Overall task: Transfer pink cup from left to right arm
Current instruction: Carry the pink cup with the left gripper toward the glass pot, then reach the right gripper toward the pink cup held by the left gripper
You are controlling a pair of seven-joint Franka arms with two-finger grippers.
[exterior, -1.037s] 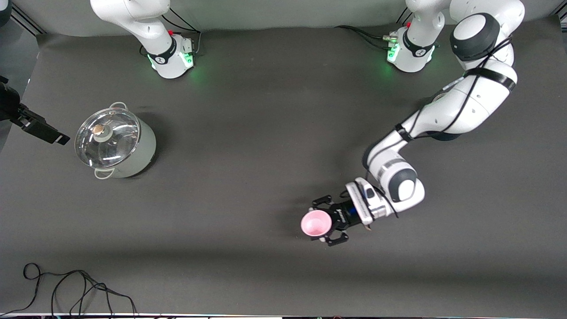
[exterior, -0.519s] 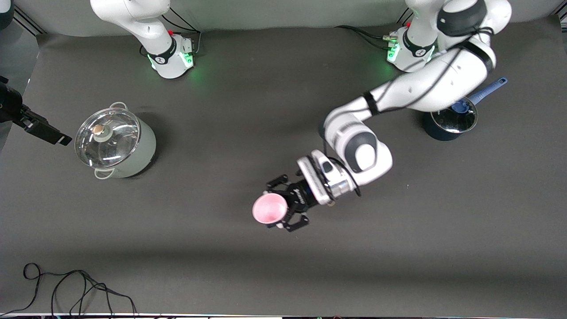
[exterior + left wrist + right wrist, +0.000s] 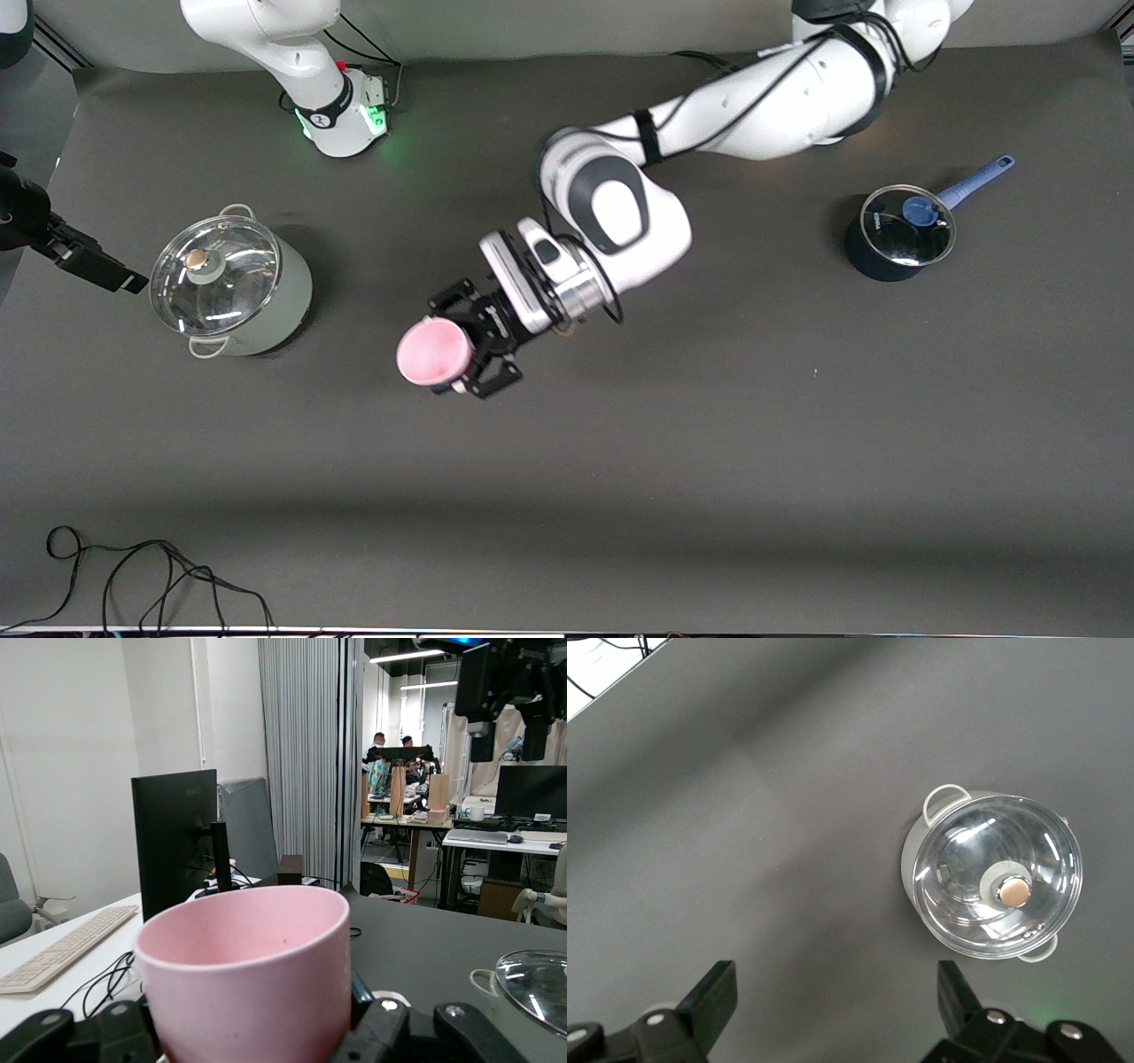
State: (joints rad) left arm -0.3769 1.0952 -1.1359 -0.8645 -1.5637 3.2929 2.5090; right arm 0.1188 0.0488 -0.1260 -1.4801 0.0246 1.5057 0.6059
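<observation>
The pink cup, seemingly light, rigid plastic best taken by its free rim, sat pinched in the left gripper near the lidded grey pot, over which the right gripper waited spread.

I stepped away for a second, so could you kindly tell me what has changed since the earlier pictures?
The left gripper, shut on the pink cup, carried it toward the right arm's end of the table, uncovering the blue saucepan. The right gripper waits open above the lidded grey pot, which stayed put.

A pale-green metal stockpot with glass lid stands at nine o'clock, a dark-blue long-handled saucepan at two (also glass-lidded), and a black cable lies coiled at seven.
</observation>
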